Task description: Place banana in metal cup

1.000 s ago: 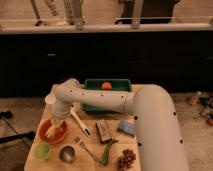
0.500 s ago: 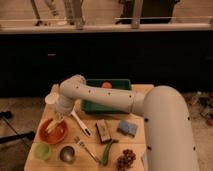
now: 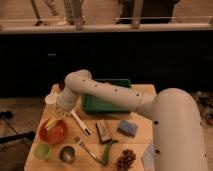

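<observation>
I had the claw (image 3: 54, 119) down at the left side of the tabletop (image 3: 116, 116), hanging just over the upper left rim of the orange bowl (image 3: 56, 136). Its fingers were closed tight, and the banana (image 3: 49, 123) sat pinched at its tip, a pale yellow length slanting down over the bowl's far-left edge. The arm (image 3: 107, 92) reached in from the right, crossed in front of the green tray (image 3: 107, 102), and bent down at the elbow towards the bowl.

The metal cup (image 3: 66, 153) stood at the front edge of the tabletop, just below and right of the bowl and apart from the claw. A green cup (image 3: 42, 150) stood beside it on the left. A white cup (image 3: 51, 98) stood behind the bowl, close to the arm's wrist.

A white utensil (image 3: 80, 122) lay slanted just right of the bowl. A fork (image 3: 87, 149) lay right of the metal cup, and a green pepper (image 3: 107, 150) lay beyond that. A brown block (image 3: 103, 131) and a blue sponge (image 3: 127, 128) lay in front of the tray.
</observation>
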{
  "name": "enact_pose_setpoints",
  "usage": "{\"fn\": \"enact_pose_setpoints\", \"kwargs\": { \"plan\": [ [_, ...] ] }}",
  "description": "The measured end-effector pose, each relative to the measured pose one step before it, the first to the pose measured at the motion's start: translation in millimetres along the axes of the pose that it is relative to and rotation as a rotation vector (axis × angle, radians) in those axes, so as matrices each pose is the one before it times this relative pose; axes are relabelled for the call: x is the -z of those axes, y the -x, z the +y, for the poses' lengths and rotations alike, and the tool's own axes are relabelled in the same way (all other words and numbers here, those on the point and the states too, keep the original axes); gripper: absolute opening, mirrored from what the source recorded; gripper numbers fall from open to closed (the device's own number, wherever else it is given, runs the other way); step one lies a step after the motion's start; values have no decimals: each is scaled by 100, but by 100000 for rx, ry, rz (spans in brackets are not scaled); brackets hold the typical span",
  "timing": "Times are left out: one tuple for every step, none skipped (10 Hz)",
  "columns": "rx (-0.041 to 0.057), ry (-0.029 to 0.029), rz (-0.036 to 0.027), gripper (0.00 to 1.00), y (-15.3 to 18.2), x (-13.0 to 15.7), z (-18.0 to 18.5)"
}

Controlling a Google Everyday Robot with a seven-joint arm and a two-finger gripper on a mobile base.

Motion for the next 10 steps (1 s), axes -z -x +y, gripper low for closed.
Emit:
{"fn": "enact_pose_setpoints", "kwargs": {
  "plan": [
    [1625, -1176, -2530, 0, 879, 590, 19],
    [1640, -876, -2226, 0, 1043, 345, 90],
    [1667, -800, -1990, 0, 1074, 270, 73],
    [1563, -646, -1977, 0, 1079, 161, 80],
    [1084, -90, -1313, 0, 837, -27, 122],
    [853, 41, -932, 0, 829, -58, 133],
    [658, 185, -1038, 0, 858, -76, 292],
    [54, 216, -535, 0, 460, -1, 218],
    [-657, 591, -447, 0, 546, 8, 507],
    [-1166, 501, -93, 0, 173, 40, 570]
  ]
}}
